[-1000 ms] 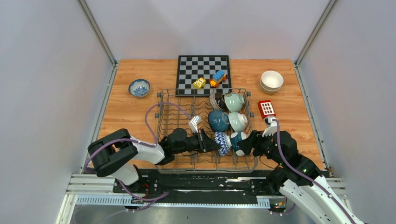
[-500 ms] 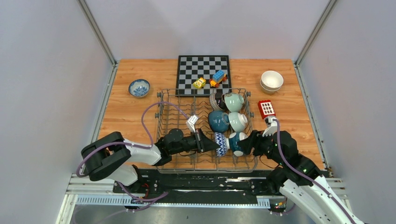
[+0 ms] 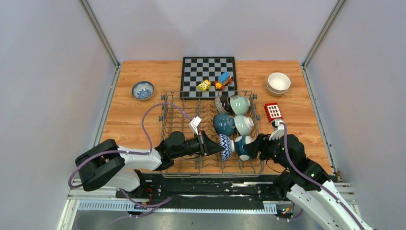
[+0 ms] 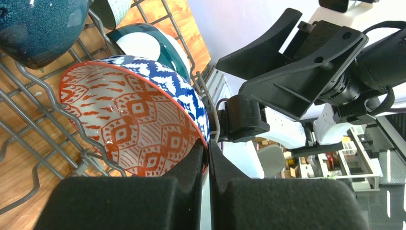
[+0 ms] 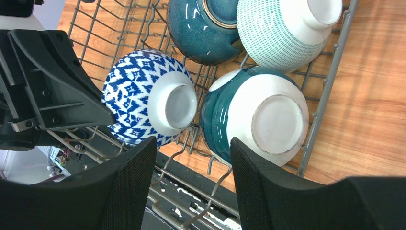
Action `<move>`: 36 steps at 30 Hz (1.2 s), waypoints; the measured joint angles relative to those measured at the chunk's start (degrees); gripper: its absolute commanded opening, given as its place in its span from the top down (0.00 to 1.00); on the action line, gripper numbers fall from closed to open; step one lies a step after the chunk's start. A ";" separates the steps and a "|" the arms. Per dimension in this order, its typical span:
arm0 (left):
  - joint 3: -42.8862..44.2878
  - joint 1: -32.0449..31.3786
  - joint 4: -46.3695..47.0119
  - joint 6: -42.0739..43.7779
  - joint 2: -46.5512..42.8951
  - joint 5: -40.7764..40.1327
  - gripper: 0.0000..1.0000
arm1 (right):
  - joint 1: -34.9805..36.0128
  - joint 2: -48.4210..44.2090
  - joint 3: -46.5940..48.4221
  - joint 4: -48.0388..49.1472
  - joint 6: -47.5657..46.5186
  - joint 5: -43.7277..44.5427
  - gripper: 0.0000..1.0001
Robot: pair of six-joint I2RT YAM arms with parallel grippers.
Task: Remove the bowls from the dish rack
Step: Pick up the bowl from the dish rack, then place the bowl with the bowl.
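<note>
The grey wire dish rack [image 3: 165, 125] sits mid-table with several bowls on edge in its right half. My left gripper [image 3: 218, 146] [image 4: 207, 146] reaches across the rack and is shut on the rim of the blue-and-white patterned bowl [image 3: 226, 146] [image 4: 129, 120] [image 5: 136, 91], whose inside is orange-patterned. Right beside it leans a dark teal bowl with a white base [image 3: 242, 146] [image 5: 258, 117]. My right gripper [image 3: 253, 146] [image 5: 192, 143] hovers open at that bowl's right, above the rack's front wires, holding nothing. Behind stand a dark teal bowl [image 3: 222, 123], two mint bowls [image 3: 243, 125] and a dark-patterned bowl [image 3: 220, 102].
A blue-and-white bowl [image 3: 142, 89] stands on the table at far left. Cream bowls [image 3: 278, 82] are stacked at far right. A chessboard [image 3: 208, 69] with toy blocks [image 3: 223, 79] lies behind the rack, and a red block [image 3: 273, 111] lies right of it.
My left jaws have closed onto the patterned bowl's rim, and the left arm's elbow has swung down and to the left. The right arm has stayed still.
</note>
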 measured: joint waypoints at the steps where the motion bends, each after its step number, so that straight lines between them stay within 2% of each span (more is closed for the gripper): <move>1: 0.00 0.00 -0.31 0.07 -0.33 0.00 1.00 | 0.00 0.00 0.00 0.00 0.00 0.00 0.38; 16: 0.07 0.00 -6.01 2.29 -6.36 0.63 1.00 | 0.00 0.39 3.10 -0.04 -0.07 0.00 0.37; 23: 0.20 0.00 -11.58 3.98 -11.91 0.48 1.00 | 0.00 0.76 4.92 -0.22 -0.11 0.15 0.37; 36: 6.78 0.00 -31.76 12.70 -24.79 -1.03 1.00 | 0.00 7.17 17.03 -0.48 -2.34 -1.33 0.37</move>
